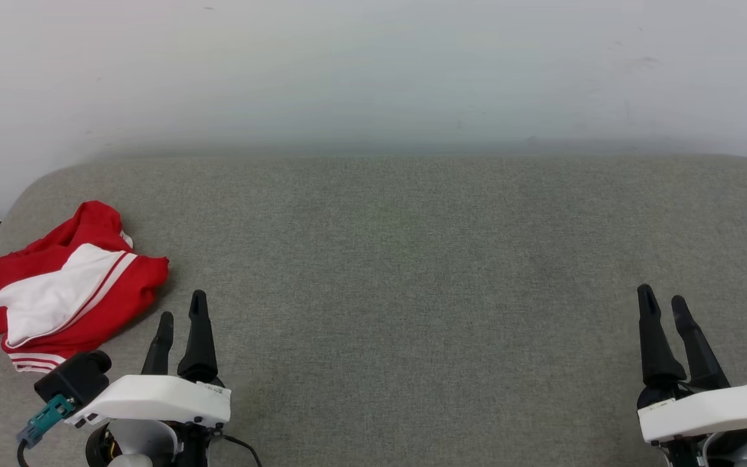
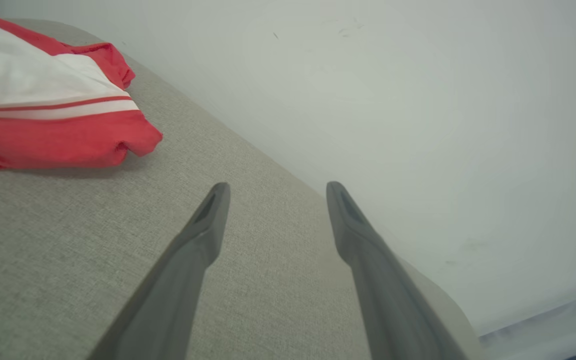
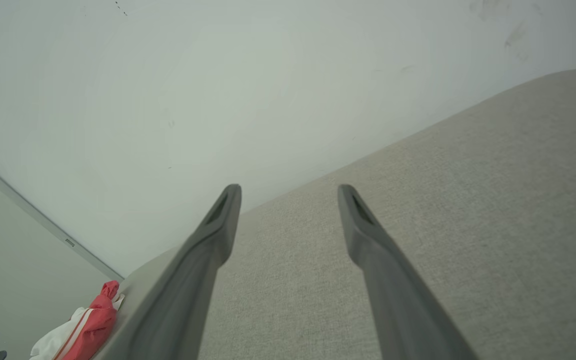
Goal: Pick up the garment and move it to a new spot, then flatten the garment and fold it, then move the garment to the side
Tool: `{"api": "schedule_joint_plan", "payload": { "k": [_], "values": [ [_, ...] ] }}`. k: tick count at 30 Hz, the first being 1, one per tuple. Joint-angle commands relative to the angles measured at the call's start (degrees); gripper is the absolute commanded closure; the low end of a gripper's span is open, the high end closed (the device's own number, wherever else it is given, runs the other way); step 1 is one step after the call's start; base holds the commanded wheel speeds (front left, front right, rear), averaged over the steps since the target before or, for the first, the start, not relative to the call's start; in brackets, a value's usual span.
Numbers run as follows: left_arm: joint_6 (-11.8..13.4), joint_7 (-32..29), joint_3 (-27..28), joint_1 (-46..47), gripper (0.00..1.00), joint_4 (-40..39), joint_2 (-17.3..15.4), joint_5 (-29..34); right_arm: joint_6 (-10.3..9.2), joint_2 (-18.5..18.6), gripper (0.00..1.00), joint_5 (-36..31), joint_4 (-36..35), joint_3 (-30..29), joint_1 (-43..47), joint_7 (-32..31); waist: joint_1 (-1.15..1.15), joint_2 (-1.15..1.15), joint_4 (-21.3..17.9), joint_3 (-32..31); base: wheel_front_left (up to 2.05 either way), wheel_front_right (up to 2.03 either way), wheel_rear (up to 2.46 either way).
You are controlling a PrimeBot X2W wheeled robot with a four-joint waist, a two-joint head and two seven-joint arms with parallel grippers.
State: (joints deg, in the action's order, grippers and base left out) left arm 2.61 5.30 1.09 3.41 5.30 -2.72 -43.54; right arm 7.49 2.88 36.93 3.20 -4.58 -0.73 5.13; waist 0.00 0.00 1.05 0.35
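Garment (image 1: pixel 124 288): red shirt, bunched in a heap at the left end of the grey pad (image 1: pixel 412 259), close to its rounded corner, one white sleeve (image 1: pixel 56 292) uppermost.
Left gripper (image 1: pixel 182 306): fingers spread and empty, poised just right of the heap and a little nearer the robot, with a strip of bare pad between it and the cloth.
Right gripper (image 1: pixel 661 294): fingers parted and empty, at the pad's opposite end, well apart from the shirt.
Bearing: the heap lies to the left of the left gripper and slightly ahead. The left wrist view puts it in the upper left corner, off the line of the fingers.
Axis: the sleeve's striped seam runs diagonally, near-left to far-right. The heap itself is somewhat wider than deep.
Nearer arm: left, by a wide margin.
Stage: pickup apparently not begun. The left arm would likely need to swing leftward before closing on cloth.
Backdrop: plain pale wall (image 1: pixel 373 65) behind the pad.
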Motion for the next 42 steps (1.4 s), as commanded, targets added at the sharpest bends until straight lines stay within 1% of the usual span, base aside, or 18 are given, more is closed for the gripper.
{"api": "schedule_joint_plan", "payload": {
  "k": [1,18,26,42],
  "values": [
    [0.5,0.8,-0.3,-0.1,0.0,-0.9,-0.1,3.1,0.01,0.0,0.0,-2.9,-1.1,0.2,0.2,0.9,0.0,0.0,0.0,-0.1,0.0,0.0,0.0],
    [1.0,3.3,-2.1,-1.4,0.0,-1.4,-0.4,15.3,0.01,0.0,0.0,-15.8,-1.8,0.6,1.9,3.5,0.0,0.0,0.3,-0.5,0.0,0.0,0.0],
    [1.8,4.5,-2.9,-1.8,0.0,-1.7,-0.5,20.2,0.0,0.0,0.0,-21.2,-2.2,0.6,2.7,4.7,0.0,0.0,0.5,-0.6,0.0,0.0,0.0],
    [2.5,6.7,-4.8,-2.5,0.0,-2.0,-0.7,29.2,0.0,0.0,0.0,-29.5,-3.3,0.4,3.6,6.8,0.0,0.0,0.7,-0.5,0.0,0.0,0.0]
  ]
}}
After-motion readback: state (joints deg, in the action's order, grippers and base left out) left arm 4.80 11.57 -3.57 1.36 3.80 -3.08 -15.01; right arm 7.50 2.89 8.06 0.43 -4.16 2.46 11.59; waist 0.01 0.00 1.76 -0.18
